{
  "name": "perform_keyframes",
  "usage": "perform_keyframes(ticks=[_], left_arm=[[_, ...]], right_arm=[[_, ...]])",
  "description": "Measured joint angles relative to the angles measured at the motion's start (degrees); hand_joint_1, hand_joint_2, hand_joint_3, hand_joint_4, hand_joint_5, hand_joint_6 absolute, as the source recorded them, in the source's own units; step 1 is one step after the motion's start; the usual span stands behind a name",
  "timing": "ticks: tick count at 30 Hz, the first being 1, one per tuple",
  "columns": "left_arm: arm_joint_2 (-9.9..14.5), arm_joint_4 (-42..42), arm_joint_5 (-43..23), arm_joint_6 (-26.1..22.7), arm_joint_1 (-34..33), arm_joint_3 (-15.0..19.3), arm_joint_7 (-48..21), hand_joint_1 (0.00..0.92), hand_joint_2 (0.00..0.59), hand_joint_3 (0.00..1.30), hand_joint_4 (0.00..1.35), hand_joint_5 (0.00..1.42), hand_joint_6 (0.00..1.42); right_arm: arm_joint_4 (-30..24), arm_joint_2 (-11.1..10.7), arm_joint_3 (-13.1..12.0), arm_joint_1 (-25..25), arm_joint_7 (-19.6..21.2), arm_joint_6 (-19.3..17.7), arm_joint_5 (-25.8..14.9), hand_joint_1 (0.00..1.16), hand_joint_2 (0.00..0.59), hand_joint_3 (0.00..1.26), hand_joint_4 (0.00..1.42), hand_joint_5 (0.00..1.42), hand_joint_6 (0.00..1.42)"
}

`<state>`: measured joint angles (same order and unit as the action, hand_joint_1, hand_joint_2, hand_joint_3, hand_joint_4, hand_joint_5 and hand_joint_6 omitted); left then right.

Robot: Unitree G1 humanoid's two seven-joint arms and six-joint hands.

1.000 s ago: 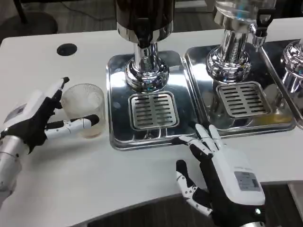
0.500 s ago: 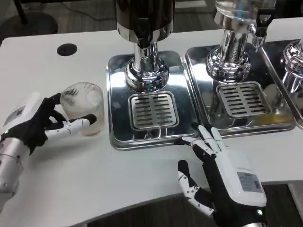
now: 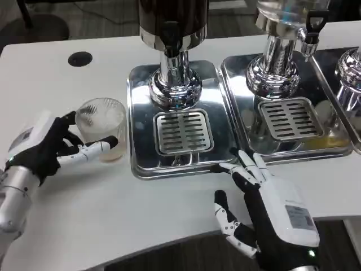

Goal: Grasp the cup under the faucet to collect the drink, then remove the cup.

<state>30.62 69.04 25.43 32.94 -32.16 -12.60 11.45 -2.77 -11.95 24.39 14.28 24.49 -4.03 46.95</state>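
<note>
White worktop (image 3: 84, 214), seen from the head view. Item: clear ribbed cup (image 3: 101, 127), upright on the worktop at the left, just beside the left edge of the left tray and well to the left of the faucet, not beneath it; contents cannot be told. Item: left robot hand (image 3: 48, 148), at the near left; its fingers (image 3: 93, 148) wrap the near side of the cup and another dark finger reaches round the far left side, so the cup is held between them. Item: right robot hand (image 3: 265, 200), at the near right, held tilted above the worktop with white back showing, fingers spread and straight, holding nothing; its fingertips (image 3: 240, 165) touch or overlap the near rim of the left tray, which of the two cannot be told. Item: left steel tray (image 3: 141, 107), mirror-bright, with a slotted drain grate (image 3: 183, 131) in its near half. Item: dark drink dispenser (image 3: 172, 22) on a chrome pedestal (image 3: 175, 84), standing at the far end of that tray; its black faucet (image 3: 169, 38) hangs above the pedestal. Item: second steel tray (image 3: 242, 121) to the right, touching the first, with its own grate (image 3: 290, 117) and a clear-bodied dispenser (image 3: 282, 34) with a black-handled tap (image 3: 312, 31). Item: round black hole (image 3: 79, 58) in the worktop at the far left.
</note>
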Motion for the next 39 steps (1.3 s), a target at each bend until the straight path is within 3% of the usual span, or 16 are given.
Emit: perform_keyframes(ticks=[10,33,39], left_arm=[[-0.3,0.8,0.0,1.6,0.3,0.1,2.6,0.362,0.161,0.36,0.50,0.75,0.95],[-0.2,-2.0,-0.3,7.7,2.0,2.5,5.8,0.370,0.169,0.40,0.53,0.81,1.04],[-1.5,-2.0,-0.3,7.9,0.6,2.8,5.8,0.370,0.169,0.40,0.54,0.81,1.05]], right_arm=[[-0.1,0.0,-0.4,0.0,-0.3,-0.1,-0.3,0.49,0.530,0.33,0.09,0.05,0.18],[-0.8,-0.1,-1.2,0.8,-0.5,-1.0,-0.8,0.49,0.530,0.32,0.09,0.05,0.18],[-2.0,0.2,-1.4,1.8,-0.4,-1.0,-0.8,0.48,0.530,0.32,0.09,0.05,0.18]])
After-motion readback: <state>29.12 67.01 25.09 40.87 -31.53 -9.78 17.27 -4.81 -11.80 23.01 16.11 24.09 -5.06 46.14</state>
